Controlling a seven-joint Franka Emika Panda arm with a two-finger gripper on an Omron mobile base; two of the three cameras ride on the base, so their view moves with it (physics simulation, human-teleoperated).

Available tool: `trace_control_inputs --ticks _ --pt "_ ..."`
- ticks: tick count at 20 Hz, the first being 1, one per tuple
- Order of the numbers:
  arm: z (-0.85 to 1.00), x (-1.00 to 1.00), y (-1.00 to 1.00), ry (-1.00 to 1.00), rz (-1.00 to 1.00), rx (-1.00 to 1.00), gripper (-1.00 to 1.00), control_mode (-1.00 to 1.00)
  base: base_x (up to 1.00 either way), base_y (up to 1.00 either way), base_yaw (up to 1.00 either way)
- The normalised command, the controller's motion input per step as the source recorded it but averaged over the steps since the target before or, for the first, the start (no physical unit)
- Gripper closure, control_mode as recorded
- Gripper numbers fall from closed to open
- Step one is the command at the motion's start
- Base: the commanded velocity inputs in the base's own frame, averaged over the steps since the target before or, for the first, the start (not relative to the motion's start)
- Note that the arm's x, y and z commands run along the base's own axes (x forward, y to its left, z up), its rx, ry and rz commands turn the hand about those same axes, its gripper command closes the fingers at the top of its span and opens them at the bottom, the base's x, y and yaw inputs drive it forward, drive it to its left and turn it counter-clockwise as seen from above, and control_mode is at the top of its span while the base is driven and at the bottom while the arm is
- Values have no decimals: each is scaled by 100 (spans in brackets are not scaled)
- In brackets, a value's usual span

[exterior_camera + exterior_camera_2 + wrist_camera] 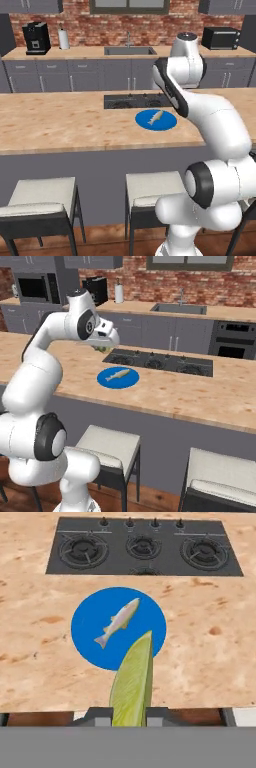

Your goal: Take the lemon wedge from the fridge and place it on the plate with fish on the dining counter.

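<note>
Gripper (pixel 128 714): clamped on the yellow-green lemon wedge (pixel 133 682).
Plate: round blue plate with silvery fish (pixel 87 629), on the light wood-grain dining counter (pixel 210 662), near the black cooktop (pixel 145 547).

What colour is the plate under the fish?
Bright blue, plain. The plate shows best in the hand view, beyond the lemon wedge.

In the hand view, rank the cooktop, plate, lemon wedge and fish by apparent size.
1. Cooktop
2. Plate
3. Lemon wedge, though it looks big only because the hand holds it right at the camera
4. Fish
</note>
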Motion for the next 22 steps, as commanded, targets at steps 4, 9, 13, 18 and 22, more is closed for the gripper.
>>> trace_control_inputs --ticks 4,9,13,18,22 --pt "-79 97 -7 22 14 0 100 -100 0 0 0" --pt "-63 27 -29 13 10 0 100 -100 0 0 0" --pt "-68 16 -38 7 3 0 100 -100 0 0 0" --pt "-56 44 -14 -1 3 0 100 -100 0 0 0" --pt "-32 47 4 0 0 0 100 -100 0 0 0"
